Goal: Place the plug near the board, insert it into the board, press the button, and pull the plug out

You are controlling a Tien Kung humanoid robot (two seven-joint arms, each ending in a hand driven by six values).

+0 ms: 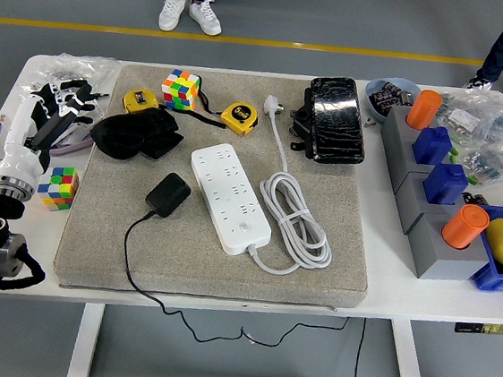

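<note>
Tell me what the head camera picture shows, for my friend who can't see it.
A white rectangular power strip lies on a grey felt mat on a white table, with a black plug adapter unplugged just to its left. The left robot hand is held above the table's left edge, away from both. Colourful puzzle cubes and yellow tape measures lie around.

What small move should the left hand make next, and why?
Probably reach right across the mat toward the black plug. It lies flat on the grey mat, beside the white power strip but not inserted, and nothing holds it. The left hand is at the table's left edge, apart from the plug, fingers spread and empty. No right hand shows.
</note>
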